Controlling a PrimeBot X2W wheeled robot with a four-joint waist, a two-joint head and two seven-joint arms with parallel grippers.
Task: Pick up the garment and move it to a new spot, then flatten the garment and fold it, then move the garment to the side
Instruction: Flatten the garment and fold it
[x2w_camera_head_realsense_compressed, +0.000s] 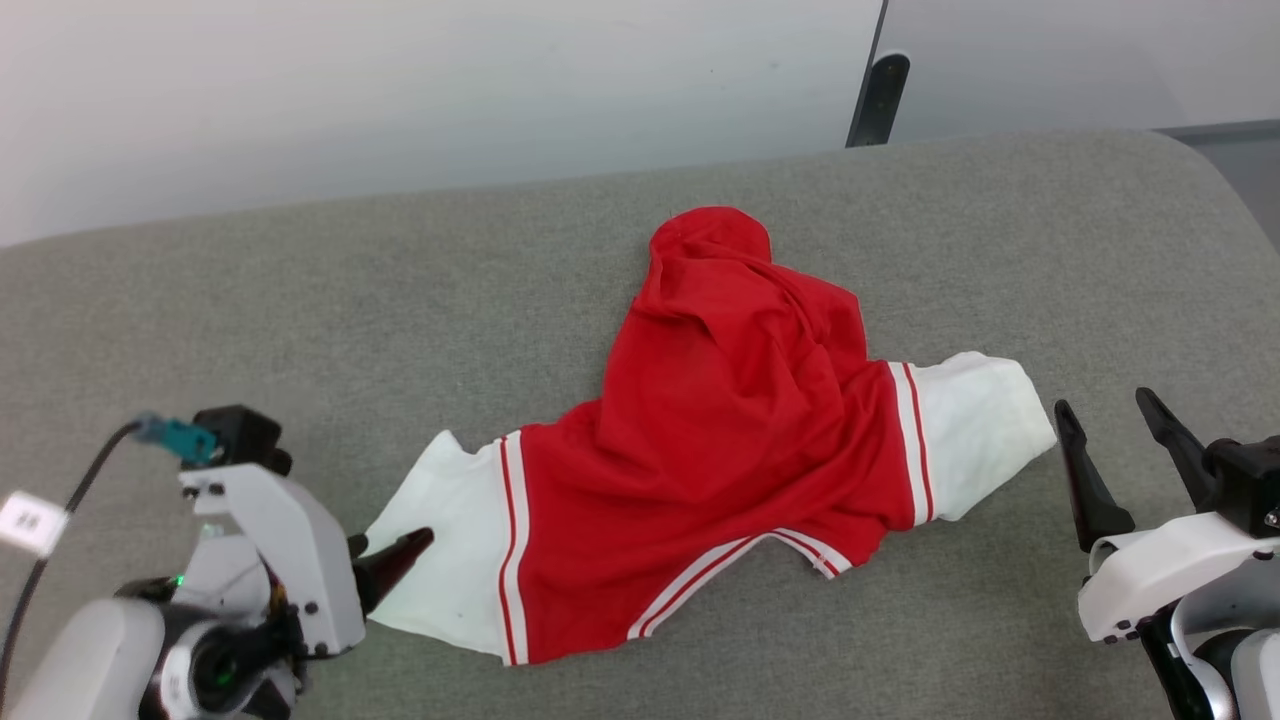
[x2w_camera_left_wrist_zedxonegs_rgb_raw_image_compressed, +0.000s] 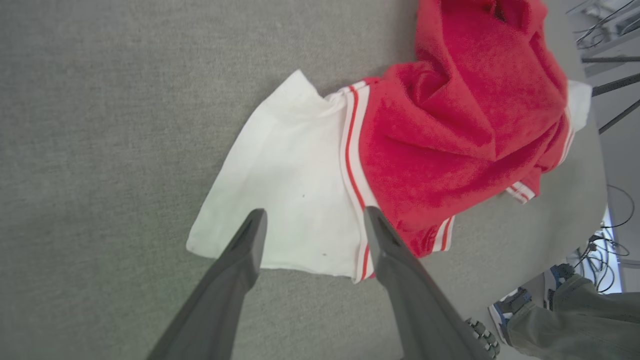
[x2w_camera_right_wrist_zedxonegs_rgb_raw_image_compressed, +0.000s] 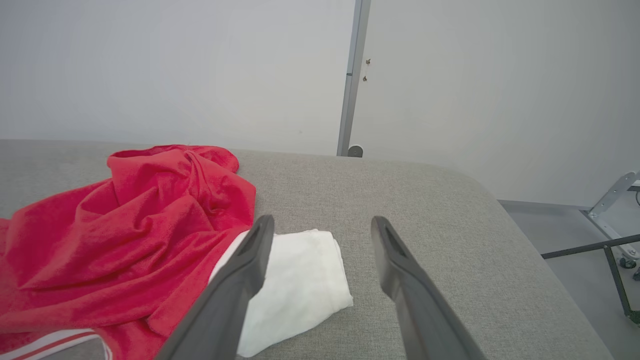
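The garment (x2w_camera_head_realsense_compressed: 730, 430), a red T-shirt, lies crumpled on the grey table with both white sleeves spread out sideways. My left gripper (x2w_camera_head_realsense_compressed: 385, 555) is open at the left sleeve (x2w_camera_head_realsense_compressed: 450, 550). In the left wrist view its gripper (x2w_camera_left_wrist_zedxonegs_rgb_raw_image_compressed: 314, 215) straddles the white sleeve end (x2w_camera_left_wrist_zedxonegs_rgb_raw_image_compressed: 290, 165), beside the red-and-white stripe trim (x2w_camera_left_wrist_zedxonegs_rgb_raw_image_compressed: 352, 150). My right gripper (x2w_camera_head_realsense_compressed: 1103, 402) stands open just right of the other white sleeve (x2w_camera_head_realsense_compressed: 975, 430), apart from it. In the right wrist view the gripper (x2w_camera_right_wrist_zedxonegs_rgb_raw_image_compressed: 322, 220) is over that sleeve (x2w_camera_right_wrist_zedxonegs_rgb_raw_image_compressed: 300, 280), with the bunched red body (x2w_camera_right_wrist_zedxonegs_rgb_raw_image_compressed: 125, 225) to the left.
The grey padded table (x2w_camera_head_realsense_compressed: 400, 300) runs to a white wall at the back, where a dark post (x2w_camera_head_realsense_compressed: 880, 95) stands. Its right end is rounded (x2w_camera_head_realsense_compressed: 1200, 170). Beyond the table's edge are a person's shoe and trouser leg (x2w_camera_left_wrist_zedxonegs_rgb_raw_image_compressed: 560, 310), floor cables (x2w_camera_left_wrist_zedxonegs_rgb_raw_image_compressed: 600, 245) and a metal frame (x2w_camera_right_wrist_zedxonegs_rgb_raw_image_compressed: 600, 245).
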